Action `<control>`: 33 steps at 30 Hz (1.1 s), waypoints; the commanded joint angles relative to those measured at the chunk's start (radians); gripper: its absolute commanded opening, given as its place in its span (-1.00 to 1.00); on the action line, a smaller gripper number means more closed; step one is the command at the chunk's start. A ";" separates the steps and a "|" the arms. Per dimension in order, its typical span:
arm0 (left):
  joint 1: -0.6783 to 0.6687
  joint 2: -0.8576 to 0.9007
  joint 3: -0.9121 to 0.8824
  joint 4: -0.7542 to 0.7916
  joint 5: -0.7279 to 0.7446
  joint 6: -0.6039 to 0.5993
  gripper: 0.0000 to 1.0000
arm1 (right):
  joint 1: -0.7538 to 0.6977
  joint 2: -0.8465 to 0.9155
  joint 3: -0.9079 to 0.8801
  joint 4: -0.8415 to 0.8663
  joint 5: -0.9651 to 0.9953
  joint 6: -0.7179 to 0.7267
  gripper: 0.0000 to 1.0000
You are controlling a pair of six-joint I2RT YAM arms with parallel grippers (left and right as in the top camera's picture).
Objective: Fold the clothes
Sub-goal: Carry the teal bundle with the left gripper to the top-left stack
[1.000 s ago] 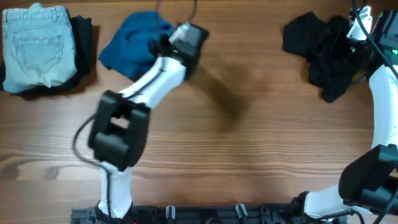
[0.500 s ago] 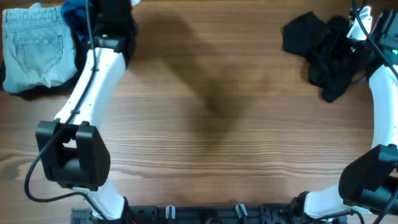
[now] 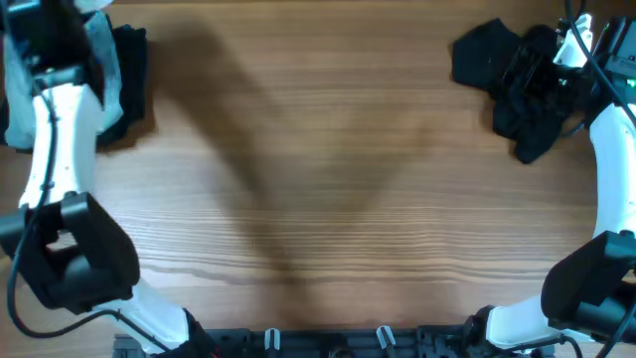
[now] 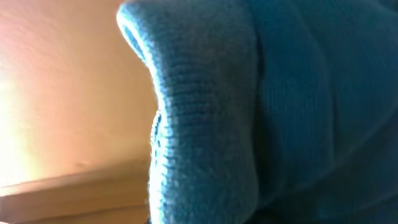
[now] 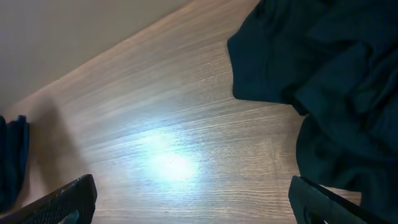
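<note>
**Step in hand (judged):** placing the blue garment (image 4: 267, 112) on the stack of clothes at the 10 o'clock corner of the surface (image 3: 328, 199).

**Position:** the left arm (image 3: 60, 149) reaches into that corner and covers most of the stack. Only a strip of light-blue denim and black cloth (image 3: 131, 70) shows, at the 3 o'clock side of the arm. The blue garment cannot be made out from overhead. In the left wrist view its knit fabric fills the frame from 12 to 6 o'clock, right against the lens.

**Left claw:** the fingers themselves are out of sight. The claw is pressed together, and with the fabric bunched this close I take it to be pinching the blue garment.

**Right claw (image 5: 191, 186):** spread wide, holding nothing and touching nothing. It hangs over a dark pile of clothes (image 5: 323, 81).

**To do the step well:**
- Lower until the garment's weight rests squarely on the stack before letting go. A release from height would likely let the thin fabric fall out of its fold.
- Open fully, then lift straight up — a sideways pull could drag the top layer along.
- Keep the wrist clear of the black cloth beside it.
</note>
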 commanded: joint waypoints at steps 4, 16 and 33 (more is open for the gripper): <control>0.108 -0.042 0.018 0.025 0.252 0.031 -0.92 | 0.000 0.006 0.008 -0.006 -0.016 -0.007 0.99; 0.129 -0.038 0.018 -0.071 0.383 0.030 -0.92 | 0.000 0.006 0.008 -0.062 -0.016 -0.005 0.99; 0.246 0.169 0.018 0.115 0.439 0.022 -0.92 | 0.002 0.006 0.008 -0.058 -0.111 0.046 0.99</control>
